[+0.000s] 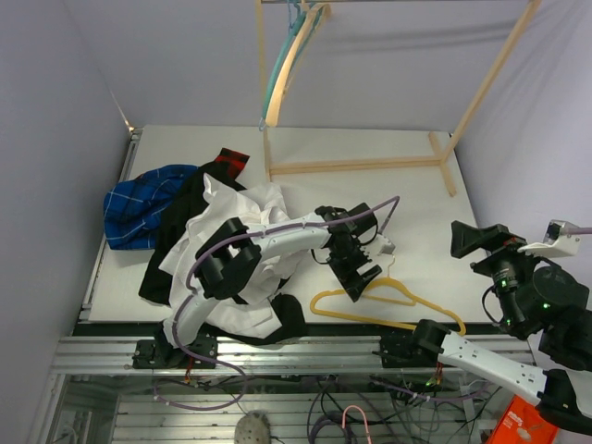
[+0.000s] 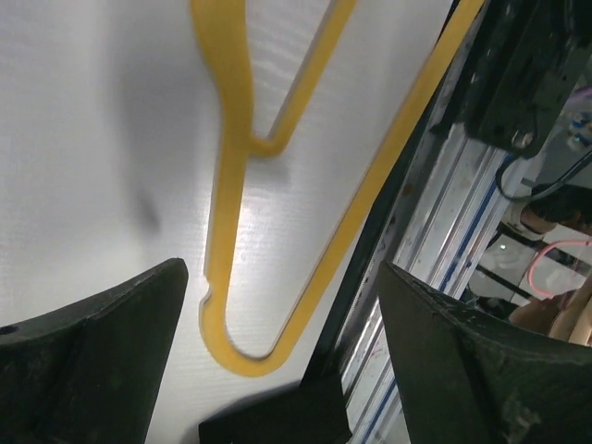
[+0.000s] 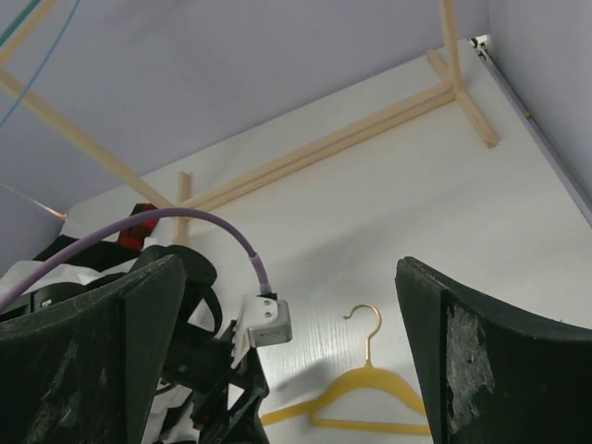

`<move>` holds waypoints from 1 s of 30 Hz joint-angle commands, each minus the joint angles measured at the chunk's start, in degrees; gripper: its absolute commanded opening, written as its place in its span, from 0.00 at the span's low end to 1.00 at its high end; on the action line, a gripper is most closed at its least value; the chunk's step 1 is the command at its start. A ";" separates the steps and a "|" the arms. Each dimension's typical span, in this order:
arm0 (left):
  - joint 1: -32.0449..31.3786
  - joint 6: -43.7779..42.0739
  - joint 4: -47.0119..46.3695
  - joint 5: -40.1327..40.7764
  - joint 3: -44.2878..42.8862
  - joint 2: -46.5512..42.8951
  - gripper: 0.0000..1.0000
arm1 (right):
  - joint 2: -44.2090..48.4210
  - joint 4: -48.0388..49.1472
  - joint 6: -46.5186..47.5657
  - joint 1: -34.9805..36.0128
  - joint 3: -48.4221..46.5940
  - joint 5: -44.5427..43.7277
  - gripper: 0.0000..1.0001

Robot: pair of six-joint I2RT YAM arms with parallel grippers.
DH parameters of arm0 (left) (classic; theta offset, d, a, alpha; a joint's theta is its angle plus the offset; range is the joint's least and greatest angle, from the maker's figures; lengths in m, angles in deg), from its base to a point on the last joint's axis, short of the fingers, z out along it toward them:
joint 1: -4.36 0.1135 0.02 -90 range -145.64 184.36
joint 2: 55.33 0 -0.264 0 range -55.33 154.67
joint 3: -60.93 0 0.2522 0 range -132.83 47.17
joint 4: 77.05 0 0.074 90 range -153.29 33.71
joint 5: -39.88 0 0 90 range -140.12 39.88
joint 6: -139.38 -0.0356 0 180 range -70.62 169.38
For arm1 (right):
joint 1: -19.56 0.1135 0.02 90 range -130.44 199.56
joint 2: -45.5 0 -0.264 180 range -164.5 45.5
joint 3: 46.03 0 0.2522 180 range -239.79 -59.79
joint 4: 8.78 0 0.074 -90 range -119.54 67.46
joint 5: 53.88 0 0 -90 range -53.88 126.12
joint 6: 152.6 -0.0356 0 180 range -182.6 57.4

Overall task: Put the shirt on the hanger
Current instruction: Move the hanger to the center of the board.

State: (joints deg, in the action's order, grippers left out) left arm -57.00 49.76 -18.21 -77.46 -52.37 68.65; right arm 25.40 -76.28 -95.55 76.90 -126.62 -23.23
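Observation:
The yellow hanger [image 1: 393,301] lies flat on the white table near the front edge, hook pointing away. My left gripper [image 1: 363,282] hovers over its left end, open. In the left wrist view the hanger's rounded end [image 2: 227,185] lies between the spread fingers [image 2: 92,356], touched by neither. The white shirt [image 1: 242,236] lies crumpled at the left under the left arm. My right gripper [image 1: 472,240] hangs open and empty above the table's right side. From its wrist view the hanger [image 3: 370,388] lies far below between its fingers [image 3: 499,361].
A blue plaid shirt [image 1: 143,208] and a black garment [image 1: 176,254] lie by the white shirt. A wooden rack [image 1: 370,165] stands at the back, with a pale wooden hanger [image 1: 298,55] and a teal one on its rail. The metal rail of the table's front edge [image 1: 305,342] runs close to the hanger.

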 commanded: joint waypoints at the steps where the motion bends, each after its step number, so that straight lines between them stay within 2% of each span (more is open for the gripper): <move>1: -1.99 4.16 -1.72 2.48 -6.36 2.72 0.95 | -0.55 -2.38 -3.14 0.23 0.50 -1.34 0.98; 5: -4.55 8.77 -4.00 13.08 -12.01 5.21 0.95 | -0.26 -1.19 -1.96 0.29 -0.10 -3.16 0.97; 6: -4.89 8.63 -4.38 12.48 -13.24 6.25 0.95 | -0.06 -1.11 -2.13 0.27 -0.52 -4.00 0.96; 7: -5.17 9.19 -3.57 13.26 -15.56 7.62 0.95 | 0.15 -0.73 -2.00 0.24 -0.99 -4.49 0.96; 9: -6.16 10.46 0.35 19.95 -21.61 10.89 0.94 | 0.92 0.53 -1.44 0.23 -1.39 -4.80 0.96; 11: -6.32 9.16 2.51 20.09 -25.00 13.04 0.93 | 1.72 0.89 -1.76 0.29 -1.45 -4.77 0.96; 12: -6.01 8.45 2.57 17.69 -24.99 12.98 0.93 | 2.07 0.80 -1.99 0.30 -1.30 -4.90 0.96; 14: -5.45 7.66 -3.20 13.43 -19.84 10.36 0.93 | 2.46 -0.06 -3.09 0.23 -1.11 -5.75 0.94; 17: -6.86 8.16 -11.23 15.90 -11.59 6.05 0.93 | 2.75 -1.18 -4.52 0.19 -0.85 -6.53 0.94; 22: -7.54 8.01 -6.57 15.39 -16.76 11.48 0.93 | 2.99 -0.59 -4.28 0.14 -0.69 -6.73 0.93; 30: -7.63 6.27 -9.92 18.14 -15.30 13.27 0.93 | 3.79 -1.25 -5.01 0.21 -0.90 -6.72 0.93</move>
State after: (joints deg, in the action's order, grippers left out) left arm -64.33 57.39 -25.46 -62.11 -67.17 80.47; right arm 27.80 -76.93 -99.24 76.90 -126.82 -28.52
